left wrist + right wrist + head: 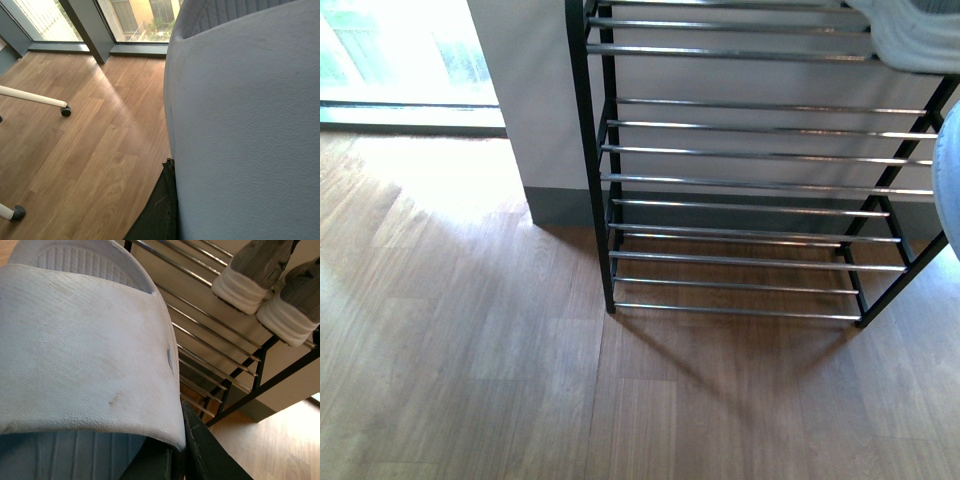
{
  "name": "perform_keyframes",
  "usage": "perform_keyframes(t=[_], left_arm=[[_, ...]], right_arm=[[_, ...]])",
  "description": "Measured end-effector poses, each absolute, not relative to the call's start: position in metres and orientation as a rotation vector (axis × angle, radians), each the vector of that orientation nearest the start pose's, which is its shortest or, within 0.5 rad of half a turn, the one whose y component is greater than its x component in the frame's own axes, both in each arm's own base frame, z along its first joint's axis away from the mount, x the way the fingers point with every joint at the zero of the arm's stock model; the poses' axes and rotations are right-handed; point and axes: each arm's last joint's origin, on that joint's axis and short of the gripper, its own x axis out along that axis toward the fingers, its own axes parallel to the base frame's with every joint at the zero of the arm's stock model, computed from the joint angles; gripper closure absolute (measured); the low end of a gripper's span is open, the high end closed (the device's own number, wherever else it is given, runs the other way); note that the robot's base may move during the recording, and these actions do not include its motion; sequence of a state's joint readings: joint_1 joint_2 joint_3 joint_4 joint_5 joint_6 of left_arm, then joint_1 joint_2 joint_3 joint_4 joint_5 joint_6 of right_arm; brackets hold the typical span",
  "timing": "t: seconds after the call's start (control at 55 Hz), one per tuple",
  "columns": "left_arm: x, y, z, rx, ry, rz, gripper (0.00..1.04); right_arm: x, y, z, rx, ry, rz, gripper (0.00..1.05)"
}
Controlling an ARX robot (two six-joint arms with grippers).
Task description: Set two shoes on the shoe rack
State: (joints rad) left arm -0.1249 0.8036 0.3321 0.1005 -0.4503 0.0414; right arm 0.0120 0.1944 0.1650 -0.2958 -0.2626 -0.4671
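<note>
A: Chrome rods on a black frame: the shoe rack (pixel 750 180) is standing on the wood floor (pixel 470 380) against the wall.

B: Sneakers?

A: The grey sneakers (pixel 270 280) are sitting on an upper tier.

B: Slides?

A: One pale blue slide (pixel 85 350) is filling the right wrist view beside the rack; another slide (pixel 245 130) is filling the left. Jaw state on either gripper: shut
</note>
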Motion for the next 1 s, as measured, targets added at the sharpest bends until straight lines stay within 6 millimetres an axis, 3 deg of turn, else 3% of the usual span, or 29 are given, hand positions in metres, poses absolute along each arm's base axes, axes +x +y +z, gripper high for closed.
perform_keyframes(t=[0.999], left_arm=[[0.1696, -0.0088, 0.2022, 0.146, 0.361, 0.313, 1.03]], right_arm=[[0.0982, 0.0087, 0.1767, -0.419, 0.253, 0.343, 1.03]])
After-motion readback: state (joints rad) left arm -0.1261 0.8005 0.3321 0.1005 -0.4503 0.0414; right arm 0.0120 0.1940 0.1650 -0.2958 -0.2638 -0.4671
